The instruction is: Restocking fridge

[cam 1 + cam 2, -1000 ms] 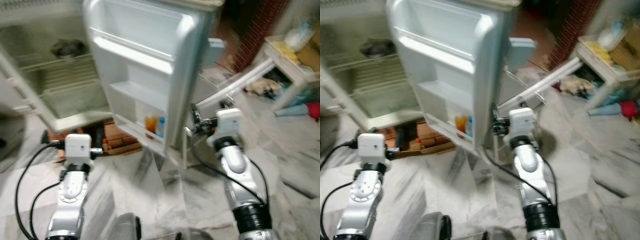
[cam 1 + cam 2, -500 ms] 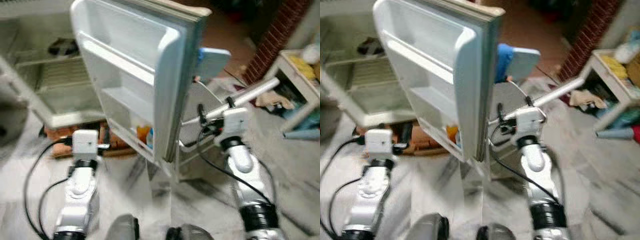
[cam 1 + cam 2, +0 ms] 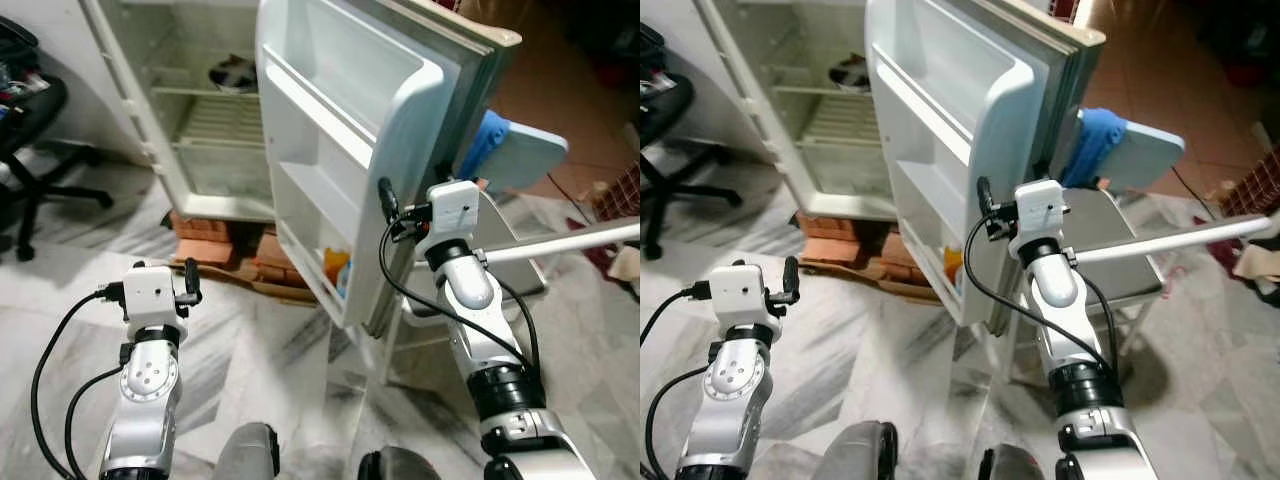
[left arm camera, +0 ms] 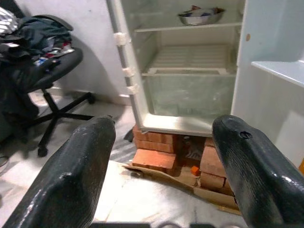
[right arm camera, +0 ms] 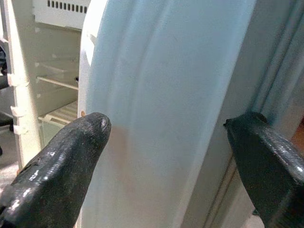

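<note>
Left gripper (image 4: 161, 156) nearest, jaws spread, empty, high over marble floor (image 3: 60, 290). Right gripper (image 5: 166, 142) spread astride fridge door (image 3: 400, 170) outer edge. Our worry: door swings, fingers slip. Bottles (image 3: 337, 272) in bottom door shelf; bowl (image 4: 199, 15) on upper fridge (image 4: 190, 76) shelf.

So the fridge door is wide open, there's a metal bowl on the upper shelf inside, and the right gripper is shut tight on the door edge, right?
Not quite. The right gripper is open, its fingers spread either side of the fridge door edge, as the right wrist view shows. The door is open and the metal bowl sits on the upper shelf.
</note>
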